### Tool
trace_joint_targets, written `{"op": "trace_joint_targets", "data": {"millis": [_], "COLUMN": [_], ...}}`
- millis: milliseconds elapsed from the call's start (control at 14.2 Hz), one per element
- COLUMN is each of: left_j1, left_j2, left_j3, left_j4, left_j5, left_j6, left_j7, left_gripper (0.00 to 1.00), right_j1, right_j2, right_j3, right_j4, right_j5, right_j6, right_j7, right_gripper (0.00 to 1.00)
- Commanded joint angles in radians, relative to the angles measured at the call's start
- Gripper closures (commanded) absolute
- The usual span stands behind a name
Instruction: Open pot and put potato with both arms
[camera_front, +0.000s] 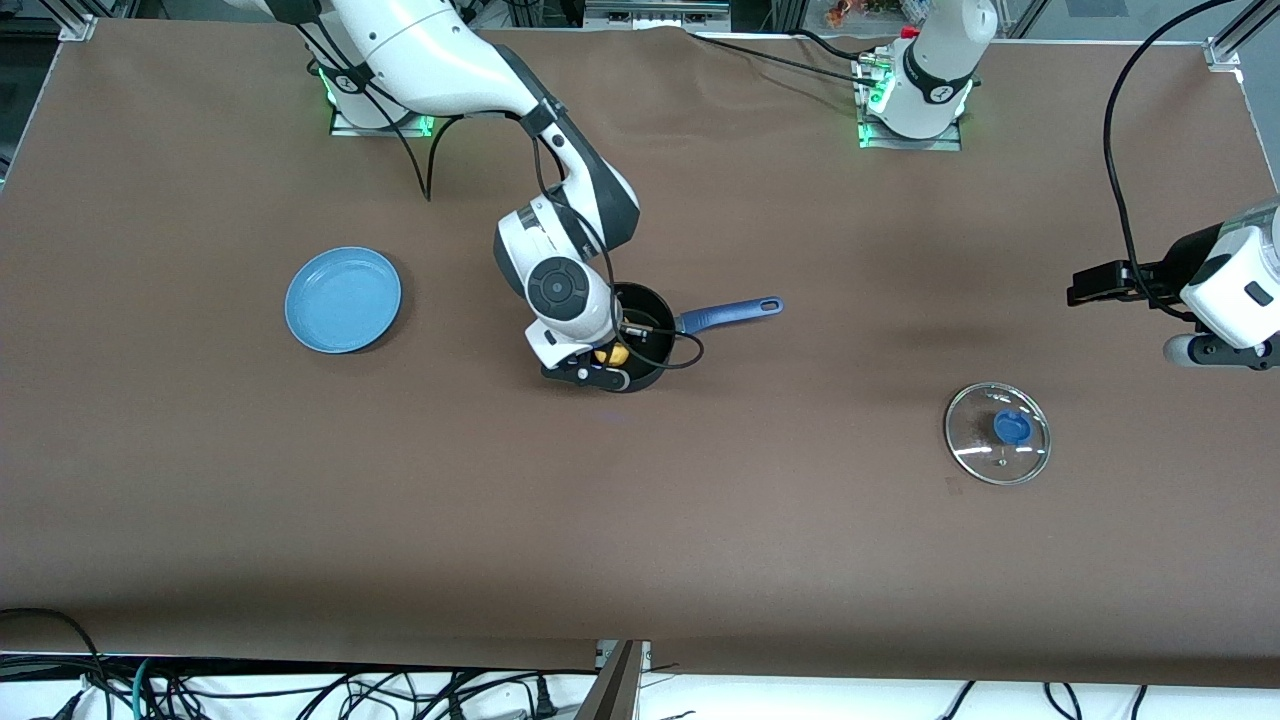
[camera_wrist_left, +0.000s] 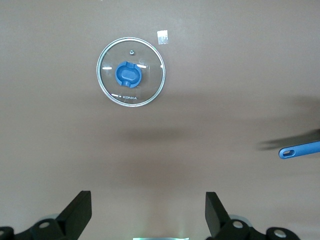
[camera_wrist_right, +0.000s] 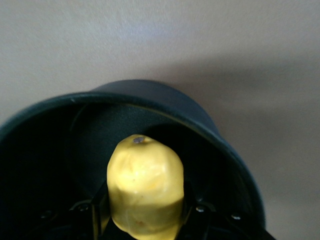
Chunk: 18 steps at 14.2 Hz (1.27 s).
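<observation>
The glass lid (camera_front: 997, 433) lies flat on the brown table (camera_front: 640, 540), nearest to the front camera of all the things, toward the left arm's end of the table. It has a blue knob (camera_front: 1011, 427) in its middle and a shiny metal rim. In the left wrist view the lid (camera_wrist_left: 131, 72) shows from above, with a small clear scrap (camera_wrist_left: 162, 36) on the table just beside it.

Farther from the front camera stands the pot (camera_front: 648, 340), a small black saucepan in the middle of the table. Its long blue handle (camera_front: 730, 313) points toward the left arm's end (the hole at the tip shows well). The tip of the handle (camera_wrist_left: 299, 150) also peeks into the left wrist view.

The right gripper (camera_front: 600, 362) is down at the pot's open top. Its fingers (camera_wrist_right: 192, 210) are closed on the yellow potato (camera_wrist_right: 145, 192), and the potato (camera_front: 613, 353) sits inside the pot's rim (camera_wrist_right: 150, 100). It cannot be told if the potato touches the pot's bottom.

The round blue plate (camera_front: 343, 299) rests toward the right arm's end, well apart from the pot.

The left gripper (camera_wrist_left: 147, 212) waits in the air over the table near the lid. Its two fingers (camera_wrist_left: 77, 212) stand wide apart and hold nothing.
</observation>
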Motion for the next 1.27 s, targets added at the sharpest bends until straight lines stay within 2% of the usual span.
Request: {"op": "trace_joint_targets", "data": {"millis": [0,141,212,282,424,635,847,1200], "left_j1": [-0.004,-0.003,-0.003,-0.003,-0.004,-0.003,-0.003,-0.003], "left_j2": [0.007,0.007,0.007,0.007,0.007,0.007,0.007,0.007], "left_j3": [-0.004,-0.004,-0.004,-0.004,-0.004,-0.003,-0.003,-0.003], "left_j4": [0.014,0.014,0.014,0.014,0.014,0.014,0.015,0.014], "left_j5": [0.022,0.022,0.022,0.022,0.022,0.021,0.021,0.021], "left_j6": [-0.001,-0.001,-0.001,-0.001,0.000,-0.001,0.000,0.000], "left_j7": [-0.007,-0.007,-0.007,-0.007,-0.007,-0.005,-0.007,-0.005], "left_gripper": [0.00,0.00,0.00,0.00,0.00,0.00,0.00,0.00], "right_j1": [0.011,0.017,0.017,0.018,0.017,0.009,0.006,0.005], "right_j2": [0.028,0.033,0.033,0.032,0.013,-0.100,-0.229,-0.362], "right_j3": [-0.002,-0.002,-0.002,-0.002,-0.004,-0.037,-0.158,-0.422], "right_j4": [0.024,0.022,0.022,0.022,0.028,0.031,0.031,0.030], "right_j5": [0.019,0.019,0.019,0.019,0.018,0.005,-0.001,-0.001], "right_j6": [-0.006,-0.015,-0.017,-0.017,-0.024,-0.125,-0.275,-0.482], "right_j7": [-0.012,-0.012,-0.008,0.003,-0.009,-0.008,-0.067,-0.372], "right_gripper": [0.75,0.66,0.37,0.00,0.00,0.00,0.00,0.00]}}
